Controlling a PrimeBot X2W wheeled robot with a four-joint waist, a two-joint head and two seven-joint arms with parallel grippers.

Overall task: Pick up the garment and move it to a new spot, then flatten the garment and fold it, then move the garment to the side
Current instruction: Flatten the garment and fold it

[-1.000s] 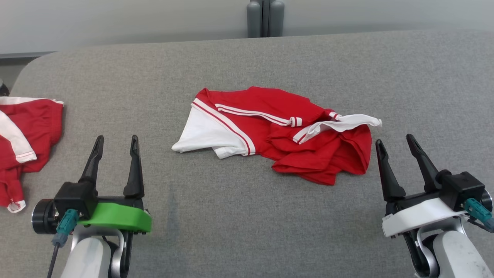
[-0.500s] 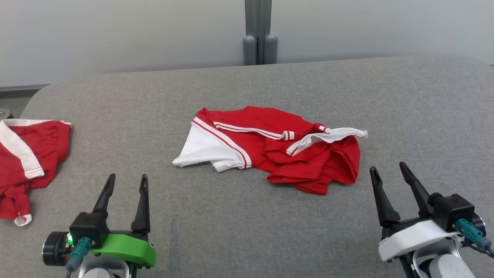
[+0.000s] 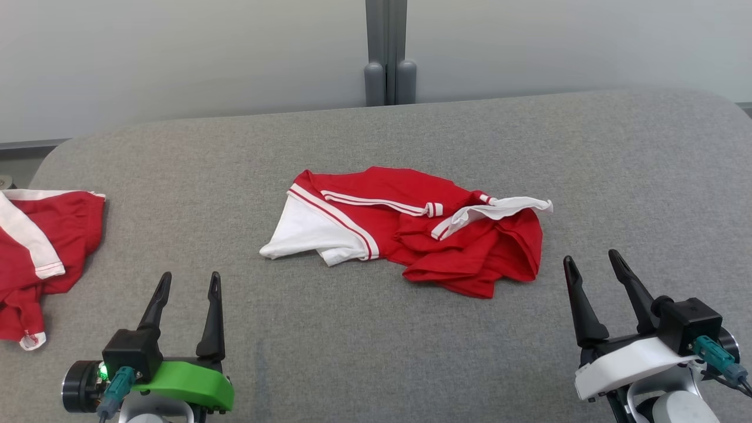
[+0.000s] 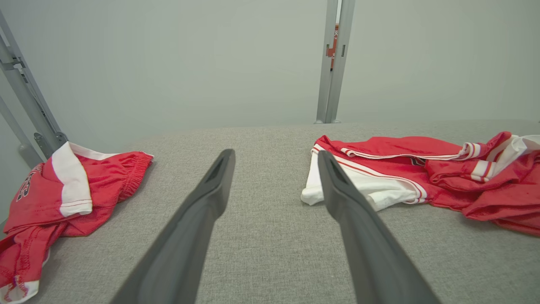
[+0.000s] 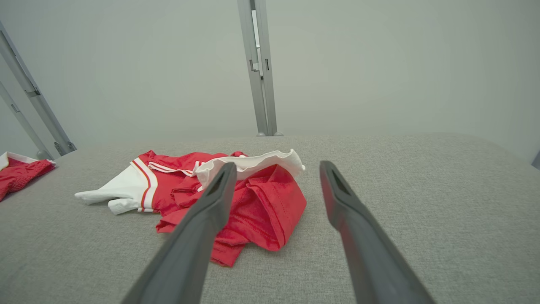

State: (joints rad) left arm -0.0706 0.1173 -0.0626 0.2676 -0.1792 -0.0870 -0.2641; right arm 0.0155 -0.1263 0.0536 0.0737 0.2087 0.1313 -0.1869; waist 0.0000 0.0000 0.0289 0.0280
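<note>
A crumpled red garment (image 3: 435, 235) with white panels and stripes lies in the middle of the grey table (image 3: 376, 341). It also appears in the left wrist view (image 4: 426, 177) at the right and in the right wrist view (image 5: 236, 198) left of centre. My left gripper (image 3: 189, 281) hovers open near the front left, well apart from the garment. My right gripper (image 3: 590, 261) stands open at the front right, just off the garment's right end. Nothing sits between the open fingers in the left wrist view (image 4: 274, 158) or the right wrist view (image 5: 276, 169).
A second red and white garment (image 3: 35, 247) lies bunched at the table's left edge, also seen in the left wrist view (image 4: 63, 194). A grey post (image 3: 386, 53) stands against the pale wall behind the table's far edge.
The head camera has tilted up, so the whole scene sits lower in the picture. Both grippers appear drawn back toward the front edge. The garment lies as before.
</note>
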